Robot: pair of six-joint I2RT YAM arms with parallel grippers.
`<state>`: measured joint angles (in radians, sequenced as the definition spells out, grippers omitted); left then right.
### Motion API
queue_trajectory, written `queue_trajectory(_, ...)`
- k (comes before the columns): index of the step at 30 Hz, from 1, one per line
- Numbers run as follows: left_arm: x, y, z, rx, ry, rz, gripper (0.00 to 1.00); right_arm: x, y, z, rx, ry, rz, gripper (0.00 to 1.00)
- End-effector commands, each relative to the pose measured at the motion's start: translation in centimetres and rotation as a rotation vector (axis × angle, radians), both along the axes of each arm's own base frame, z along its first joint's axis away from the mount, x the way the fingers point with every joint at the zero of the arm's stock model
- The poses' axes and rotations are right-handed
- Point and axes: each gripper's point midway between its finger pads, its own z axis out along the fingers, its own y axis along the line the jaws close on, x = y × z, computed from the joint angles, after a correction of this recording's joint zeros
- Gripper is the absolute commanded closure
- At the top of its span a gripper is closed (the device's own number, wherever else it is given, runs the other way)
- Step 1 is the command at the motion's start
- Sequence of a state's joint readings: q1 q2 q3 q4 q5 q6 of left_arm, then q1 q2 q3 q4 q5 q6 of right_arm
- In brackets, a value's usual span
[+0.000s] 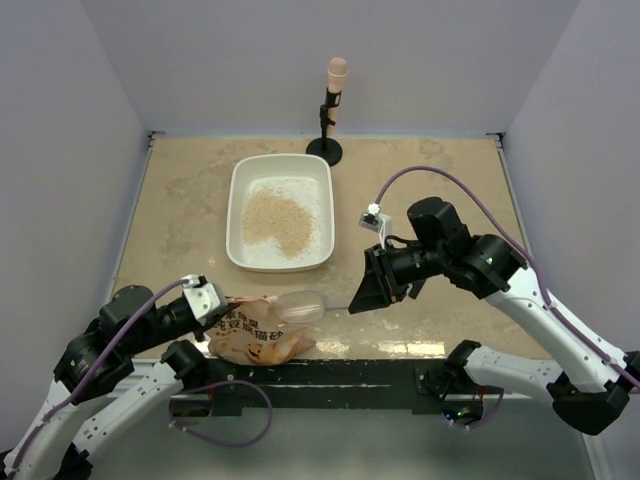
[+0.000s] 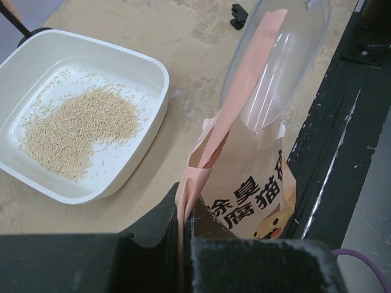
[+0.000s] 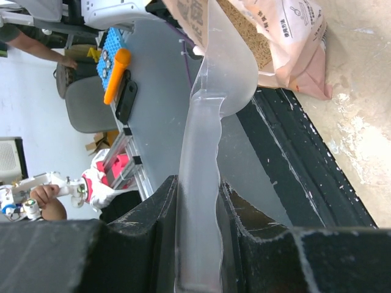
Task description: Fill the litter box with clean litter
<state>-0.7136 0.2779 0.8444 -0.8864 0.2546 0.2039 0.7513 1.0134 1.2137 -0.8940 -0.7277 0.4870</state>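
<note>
Pinching thin top edge of the bag (image 2: pixel 250 183) w/ L jaws, pressed nearly flat together. Clamping handle of the clear scoop (image 3: pixel 198 140) w/ R jaws, part-spread around it; bowl end at bag's mouth. Outward: bag slumped at near edge of the counter (image 1: pixel 430 170), right by the black rail (image 2: pixel 342 122). Litter box (image 1: pixel 233 215) well apart, mid-counter, w/ clean litter (image 1: pixel 280 222) in a loose pile, floor only partly covered.

Likely trouble: spilling granules on the counter during the carry to the box, if scoop tilts. Also losing the bag, given so thin a pinch; could sag shut or tip toward the rail.

L wrist only: bowl looking see-through and empty, stray grains round the pile. R wrist only: grip on handle, plus tan granular mass at bag's mouth, prob. litter. Top and L wrist: gap btw bag and box.
</note>
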Motion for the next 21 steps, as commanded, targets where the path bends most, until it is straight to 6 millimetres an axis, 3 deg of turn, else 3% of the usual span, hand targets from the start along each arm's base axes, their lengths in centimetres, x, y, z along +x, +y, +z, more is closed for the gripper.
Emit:
queue_trajectory(1,0.0,-0.2,10.6,-0.284,-0.313,-0.005,1.00,0.9,1.2,-0.1,0.007,-0.007,0.003,1.00)
queue_trajectory(7,-0.7,-0.9,9.7,-0.272,-0.322,-0.070,1.00,1.3,2.4,-1.1,-0.058,0.023,0.035,1.00)
queue_trajectory(15,-0.3,-2.0,7.4,-0.226,-0.303,-0.117,1.00,0.0,4.5,-3.0,-0.204,0.076,0.130,1.00)
queue_trajectory(21,-0.6,-2.5,7.2,-0.230,-0.318,-0.152,1.00,-0.6,5.6,-5.8,-0.327,0.131,0.169,1.00)
